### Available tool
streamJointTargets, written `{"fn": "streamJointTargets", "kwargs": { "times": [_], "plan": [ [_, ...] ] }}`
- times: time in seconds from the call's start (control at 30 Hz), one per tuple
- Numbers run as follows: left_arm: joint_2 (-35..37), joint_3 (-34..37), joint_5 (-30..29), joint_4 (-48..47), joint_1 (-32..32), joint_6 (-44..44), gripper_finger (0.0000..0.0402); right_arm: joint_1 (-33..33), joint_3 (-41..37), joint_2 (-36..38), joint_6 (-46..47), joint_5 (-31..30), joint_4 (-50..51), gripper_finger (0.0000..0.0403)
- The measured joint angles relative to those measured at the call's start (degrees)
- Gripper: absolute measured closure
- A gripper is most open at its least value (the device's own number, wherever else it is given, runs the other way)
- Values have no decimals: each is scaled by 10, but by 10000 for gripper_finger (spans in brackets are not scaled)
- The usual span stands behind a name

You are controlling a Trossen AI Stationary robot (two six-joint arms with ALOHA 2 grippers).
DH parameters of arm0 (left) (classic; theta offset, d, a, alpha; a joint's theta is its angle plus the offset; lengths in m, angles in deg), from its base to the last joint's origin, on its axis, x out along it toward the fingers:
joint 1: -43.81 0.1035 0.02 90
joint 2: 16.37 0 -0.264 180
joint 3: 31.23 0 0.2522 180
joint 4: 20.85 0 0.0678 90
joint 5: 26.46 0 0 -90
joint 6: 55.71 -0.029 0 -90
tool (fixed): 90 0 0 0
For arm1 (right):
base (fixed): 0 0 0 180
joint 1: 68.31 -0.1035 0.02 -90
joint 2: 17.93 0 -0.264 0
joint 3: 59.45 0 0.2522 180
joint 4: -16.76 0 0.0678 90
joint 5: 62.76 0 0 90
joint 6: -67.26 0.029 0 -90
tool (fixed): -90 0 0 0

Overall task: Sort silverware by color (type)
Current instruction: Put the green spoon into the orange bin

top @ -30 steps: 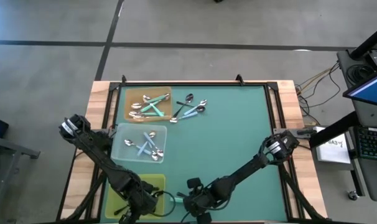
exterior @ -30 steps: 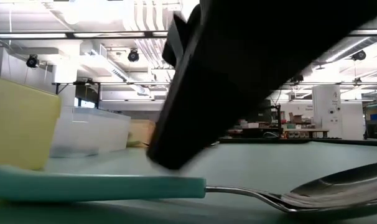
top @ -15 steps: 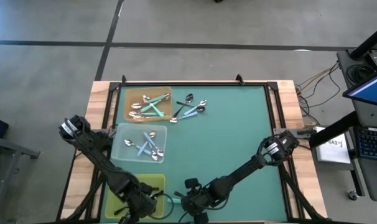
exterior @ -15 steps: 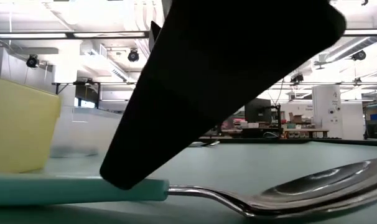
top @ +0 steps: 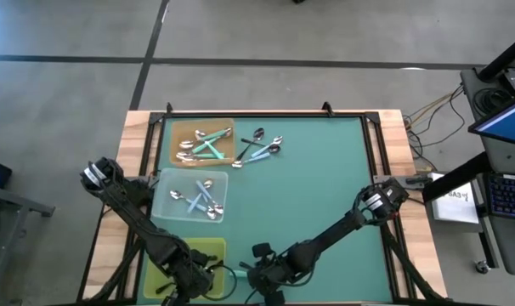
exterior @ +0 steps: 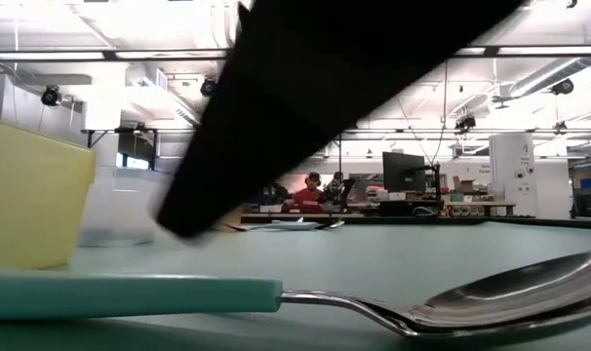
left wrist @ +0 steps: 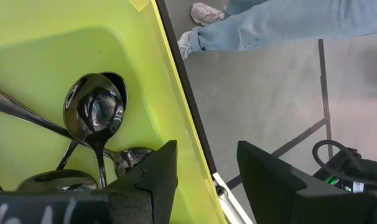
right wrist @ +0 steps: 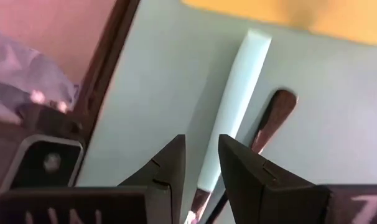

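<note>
A mint-teal-handled spoon (exterior: 276, 297) lies flat on the green mat by the table's near edge, with its handle toward the left and its bowl toward the right. My right gripper (top: 259, 276) hangs just above the spoon's handle (right wrist: 241, 93). Its fingers are slightly open and one dark finger (exterior: 276, 107) is clear of the spoon. My left gripper (top: 192, 276) is open over the yellow tray (top: 211, 249), where black-handled spoons (left wrist: 95, 115) lie. Other spoons lie in the brown tray (top: 202, 143), in the clear tray (top: 194, 197) and loose on the mat (top: 259, 146).
The three trays stand in a column along the table's left side, with the yellow tray (exterior: 27, 195) nearest. The mat's middle and right (top: 325, 187) hold nothing. People and desks show in the room beyond the far edge (exterior: 305, 195). A person's legs (left wrist: 269, 25) stand beside the table.
My right gripper came down and toward the table's left until a finger met the teal spoon's handle, then rose clear again. The spoon slid a little toward the left and now lies still on the mat.
</note>
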Motion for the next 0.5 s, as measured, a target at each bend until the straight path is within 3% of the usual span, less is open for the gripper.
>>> {"fn": "streamJointTargets", "kwargs": {
  "times": [0.5],
  "plan": [
    [0,1,0,2,-1,-5,251,2,-1,-2,-17,-22,1,307]
  ]
}}
